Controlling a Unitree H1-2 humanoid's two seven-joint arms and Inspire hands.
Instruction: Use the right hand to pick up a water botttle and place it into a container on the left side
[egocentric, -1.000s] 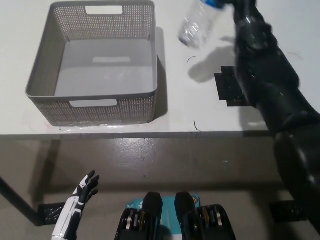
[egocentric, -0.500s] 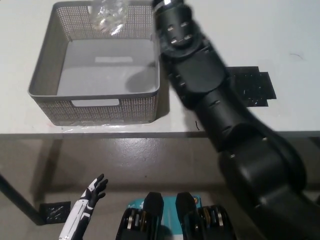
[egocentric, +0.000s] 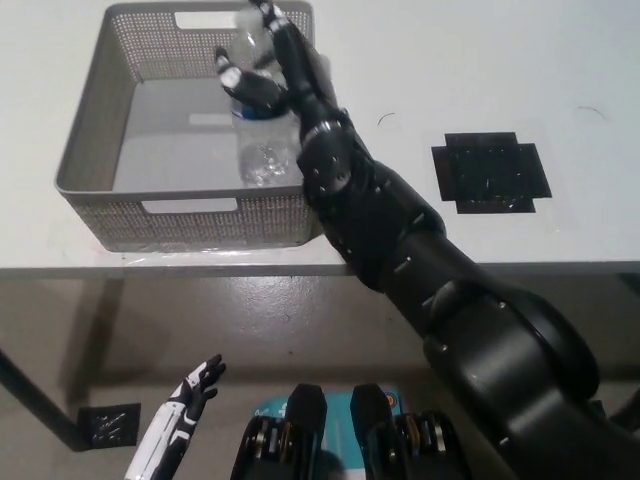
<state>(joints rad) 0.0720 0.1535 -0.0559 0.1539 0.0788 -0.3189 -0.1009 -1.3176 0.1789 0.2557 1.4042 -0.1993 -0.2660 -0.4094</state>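
Progress since a second ago is large: then the clear plastic water bottle (egocentric: 262, 140) hung in the black right hand (egocentric: 268, 72) over the far middle of the white tabletop (egocentric: 450, 80), outside the basket; half a second ago it was already above the far wall of the grey perforated plastic basket (egocentric: 88, 140); now it stands nearly upright inside the basket, close to its right wall. The fingers (egocentric: 240, 82) of the right hand are around the body of the bottle, and they seem to be loosened more than closed around it, so I judge that the bottle is being let go or was just let go; whether a finger touches the cap, I cannot tell. This means the placing is almost finished, and what remains is to take the arm out without knocking the bottle. The basket sits at the near left part of the tabletop and contains only this bottle. A black square mat (egocentric: 490, 172) lies on the right part of the tabletop, with nothing on it. The white left hand (egocentric: 185, 405) rests low beneath the near edge of the tabletop, fingers apart, holding nothing.
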